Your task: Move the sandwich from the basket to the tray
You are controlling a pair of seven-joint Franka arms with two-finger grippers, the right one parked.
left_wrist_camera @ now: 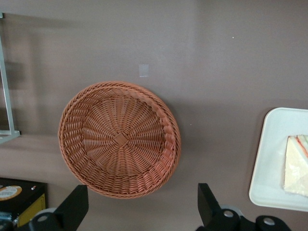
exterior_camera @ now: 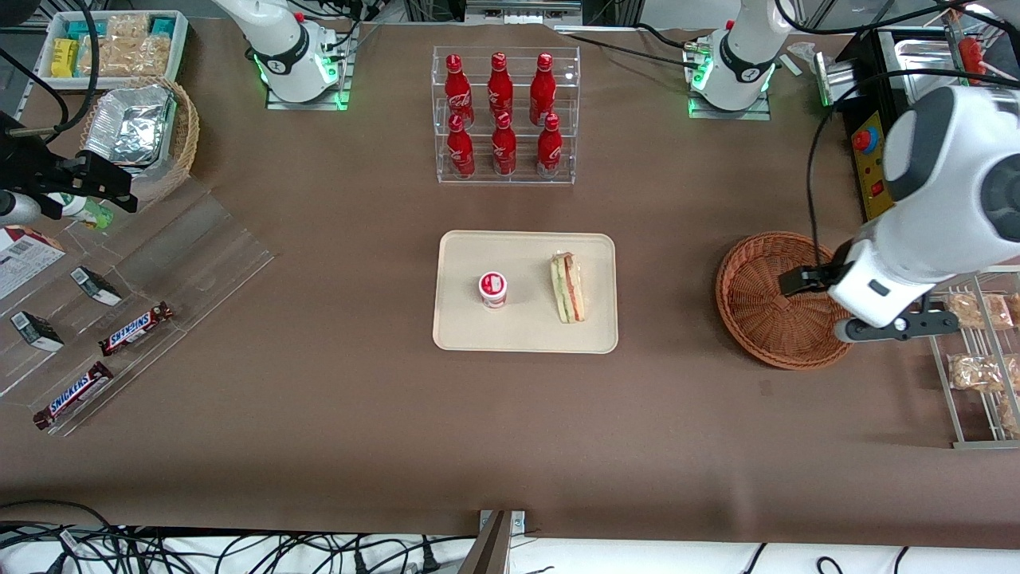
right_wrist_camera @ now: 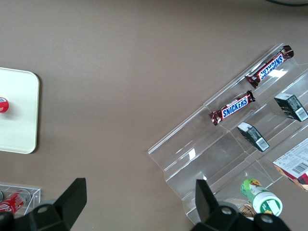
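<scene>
One sandwich (exterior_camera: 567,287) lies on the tray (exterior_camera: 526,331), near the edge toward the working arm's end, with one small red-lidded cup (exterior_camera: 492,288) beside it on the same tray. One round basket (exterior_camera: 777,335) sits well apart from the tray, toward the working arm's end of the table, with nothing in it. The gripper (left_wrist_camera: 142,208) hangs above the basket's rim, its two fingers (left_wrist_camera: 73,204) spread wide and holding nothing. Six red bottles (exterior_camera: 502,112) stand in a clear rack (exterior_camera: 574,119), farther from the front camera than the tray. Toward the parked arm's end, two Snickers bars (exterior_camera: 135,328) and two small dark boxes (exterior_camera: 95,285) lie on a clear stepped stand (exterior_camera: 223,255).
</scene>
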